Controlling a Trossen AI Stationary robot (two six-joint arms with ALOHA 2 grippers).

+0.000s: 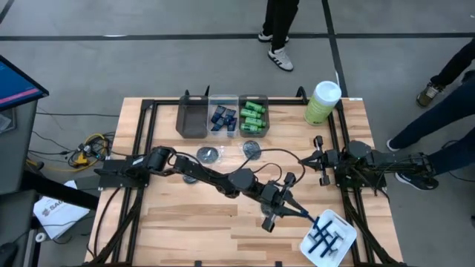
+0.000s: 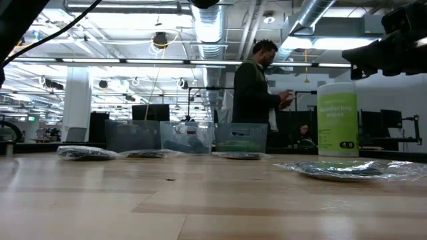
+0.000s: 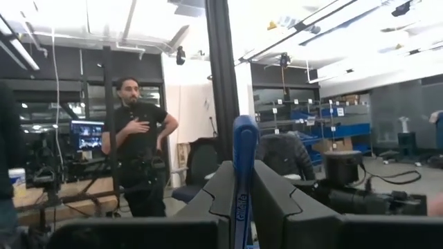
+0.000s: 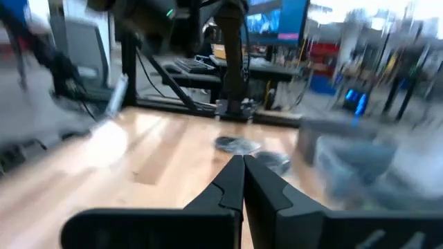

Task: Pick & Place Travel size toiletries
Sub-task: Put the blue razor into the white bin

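Note:
My left gripper [image 1: 289, 207] reaches across the table toward its right near corner and is shut on a thin blue razor [image 1: 304, 215], whose free end points at the white tray [image 1: 338, 251]. Several more razors [image 1: 324, 237] lie in that tray. Navy tubes [image 1: 223, 117] and green mini bottles [image 1: 254, 117] sit in bins at the far edge. Four round dark packets [image 1: 208, 154] [image 1: 252, 149] lie flat on the wood before the bins. My right gripper [image 4: 242, 166] is shut and empty, held above the table's right side [image 1: 308, 159]. My left gripper pinches the blue razor's handle [image 3: 242, 197] between its two fingers [image 3: 221, 190]. The handle sticks out past the fingertips, along the fingers [image 3: 243, 138]. The fingers come from the table's left, about level. The razor is lifted clear of the table.
A tall green canister with a white lid [image 1: 321, 102] stands at the far right corner. An empty dark bin [image 1: 193, 119] sits left of the tube bin. Black frame rails [image 1: 345, 141] run along the table's sides. People stand beyond the far and right edges [image 2: 257, 87].

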